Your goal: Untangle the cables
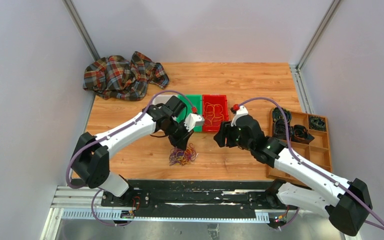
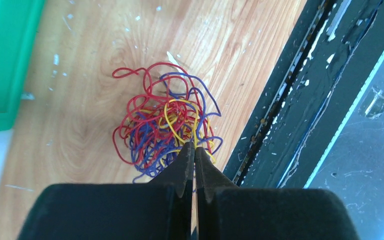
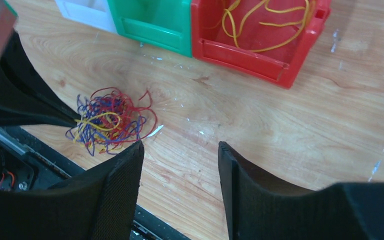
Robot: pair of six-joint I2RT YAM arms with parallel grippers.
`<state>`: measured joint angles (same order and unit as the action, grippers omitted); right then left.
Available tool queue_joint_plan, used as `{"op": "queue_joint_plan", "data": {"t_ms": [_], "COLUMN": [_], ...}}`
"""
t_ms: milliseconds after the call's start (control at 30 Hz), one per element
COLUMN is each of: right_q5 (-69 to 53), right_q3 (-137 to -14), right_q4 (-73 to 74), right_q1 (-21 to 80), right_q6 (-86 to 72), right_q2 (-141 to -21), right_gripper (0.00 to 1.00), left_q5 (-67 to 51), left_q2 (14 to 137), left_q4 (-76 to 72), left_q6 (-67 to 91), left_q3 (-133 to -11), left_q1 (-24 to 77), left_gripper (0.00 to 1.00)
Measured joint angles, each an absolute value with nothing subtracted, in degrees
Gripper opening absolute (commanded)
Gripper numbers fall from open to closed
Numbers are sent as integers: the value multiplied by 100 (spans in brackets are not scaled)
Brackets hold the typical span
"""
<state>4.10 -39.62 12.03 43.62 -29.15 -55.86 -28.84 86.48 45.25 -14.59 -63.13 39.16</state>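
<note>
The cables (image 1: 182, 156) lie as one tangle of thin red, blue and yellow wires on the wooden table near its front edge; the tangle also shows in the left wrist view (image 2: 160, 120) and the right wrist view (image 3: 107, 120). My left gripper (image 2: 195, 148) sits over the tangle, shut on a yellow cable (image 2: 172, 117) that runs in between its tips. It shows from above too (image 1: 180, 142). My right gripper (image 3: 180, 145) is open and empty above bare table to the right of the tangle (image 1: 221, 135). More yellow cable (image 3: 260, 25) lies in the red bin (image 3: 300, 65).
A green bin (image 1: 192, 102) and the red bin (image 1: 223, 100) stand side by side behind the tangle, with a white bin (image 3: 85, 10) beside the green one. A plaid cloth (image 1: 125, 75) lies at the back left. A wooden tray (image 1: 325, 150) with black coils is at the right. A black rail (image 1: 190, 192) runs along the front edge.
</note>
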Motion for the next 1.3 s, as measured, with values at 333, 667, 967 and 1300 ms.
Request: {"op": "queue_joint_plan", "data": {"t_ms": [333, 667, 967, 1300], "right_q5": [-104, -449, -224, 215], "right_q3": [-3824, -3879, -4049, -4049], "right_q4": [51, -607, -906, -1326], "right_q1": [4812, 5048, 5472, 5478], "right_q6": [-2370, -2261, -2143, -2176], "right_q2": [-5277, -5741, -6077, -6263], "right_gripper": [80, 80, 79, 77], "left_q5": [-2803, -2827, -2910, -3227], "left_q2": [8156, 8031, 7964, 7767], "left_q4": [5063, 5470, 5610, 5673], "left_q6": [-1433, -1341, -1251, -1090], "left_q3": [-7408, -8040, -8058, -8068], "left_q1": [3918, 3920, 3918, 3920], "left_gripper": [1, 1, 1, 1]}}
